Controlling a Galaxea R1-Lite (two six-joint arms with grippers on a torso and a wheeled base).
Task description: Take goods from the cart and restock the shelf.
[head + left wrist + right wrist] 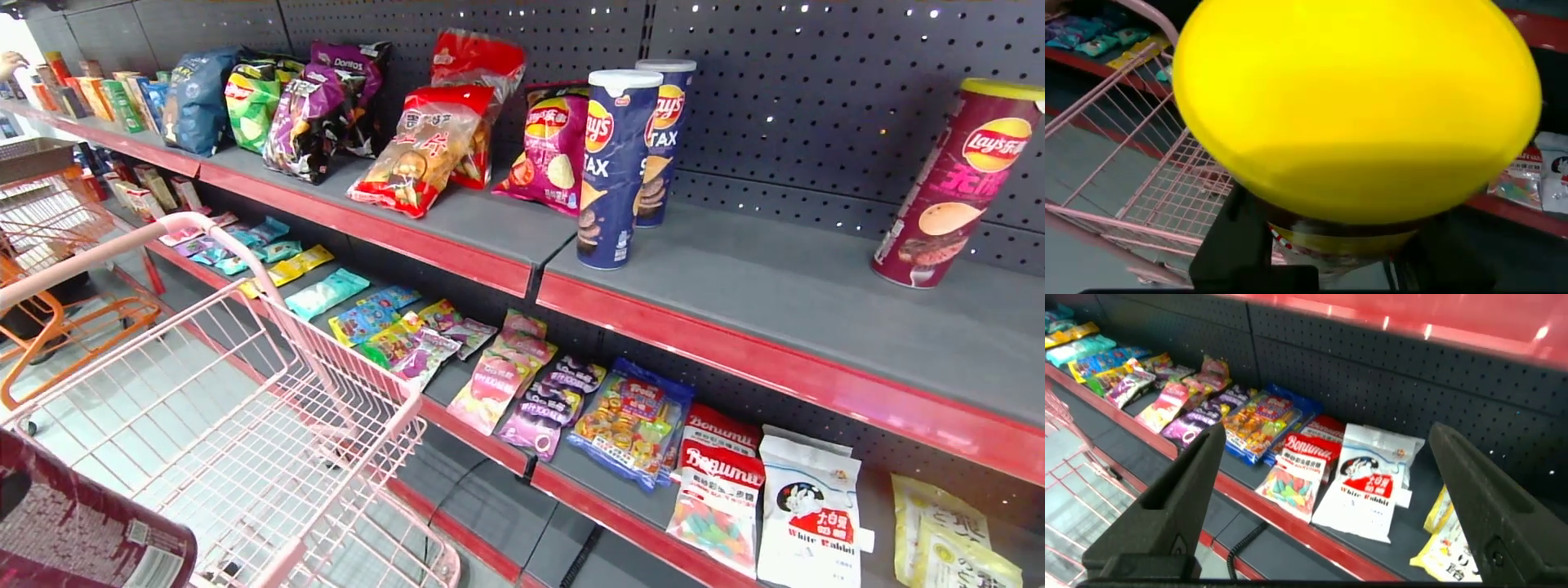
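A round yellow lid (pixel 1355 106) sits huge in the centre of the frame, very close. Just beneath it a strip of the can (pixel 1339 241) shows, clamped between the gripper's (pixel 1337 253) dark fingers (pixel 1237 245). Behind is a pink wire cart (pixel 1135 163). In a far corner, bright packs (pixel 1094 41) lie on a red-edged shelf (pixel 1078 60).

My head camera looks forward and down over the cart (pixel 359 367) and shelf (pixel 775 286), my left wrist camera sits right behind the yellow lid (pixel 1355 106) of a can (pixel 1331 241) with that cart beyond, and my right wrist camera closes on the lower level's candy bags (pixel 1290 469), shared with the head.
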